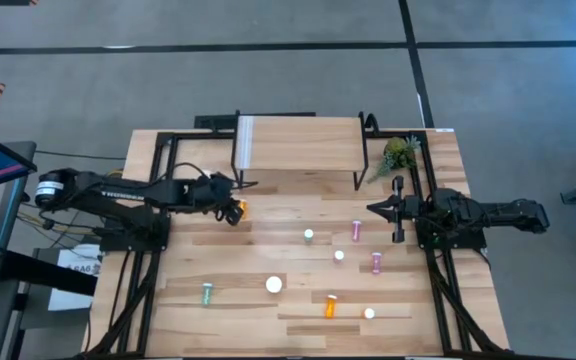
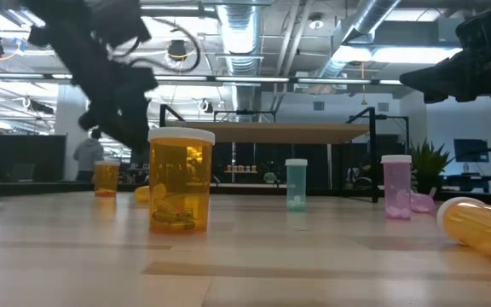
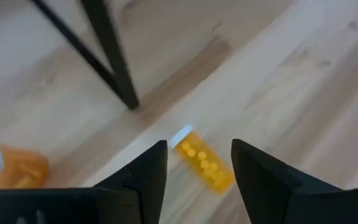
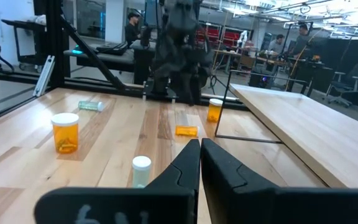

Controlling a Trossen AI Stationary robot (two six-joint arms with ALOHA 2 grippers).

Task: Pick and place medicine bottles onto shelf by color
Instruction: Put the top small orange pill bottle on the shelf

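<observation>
One orange bottle (image 3: 202, 162) lying on bench (image 1: 298, 215) beneath half-open, empty left end effector (image 3: 199, 163); pick pending: descend, close. Right end effector (image 4: 201, 163) shut, idle.

Light wood shelf (image 1: 298, 143), translucent plastic bottles (image 2: 181, 179)

Nothing legible from where I'm working: no label, brand or number reads on any bottle, and the white paper sheet (image 1: 75, 268) at nine o'clock off the table carries print too small to read.
</observation>
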